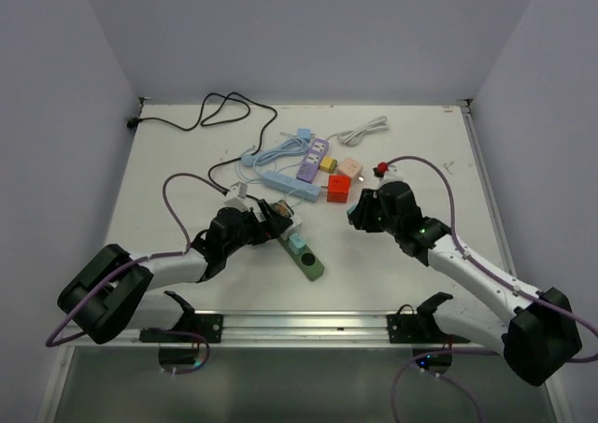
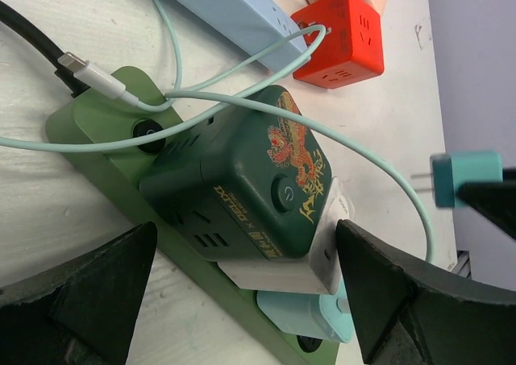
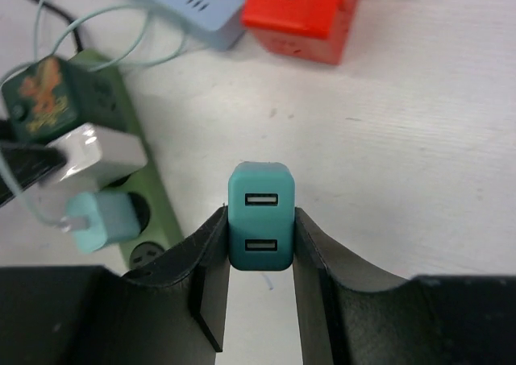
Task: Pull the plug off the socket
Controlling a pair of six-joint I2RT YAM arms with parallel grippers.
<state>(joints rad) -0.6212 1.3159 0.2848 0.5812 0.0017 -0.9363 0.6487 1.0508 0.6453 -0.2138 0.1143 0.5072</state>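
From above, the right gripper (image 1: 356,219) hung over the white counter (image 1: 336,283), right of the long green power strip (image 1: 304,255); its jaws held a small teal plug. The left gripper (image 1: 273,216) hid the strip's far end. In the left wrist view, that gripper's jaws stood wide on either side of a dark green cube adapter with a red dragon print (image 2: 242,180). The small teal USB charger plug (image 2: 463,178) showed at the right, clear of the strip, with two bare prongs. In the right wrist view, the right jaws pinched the plug above the counter, its two USB ports facing the camera and its prongs hidden
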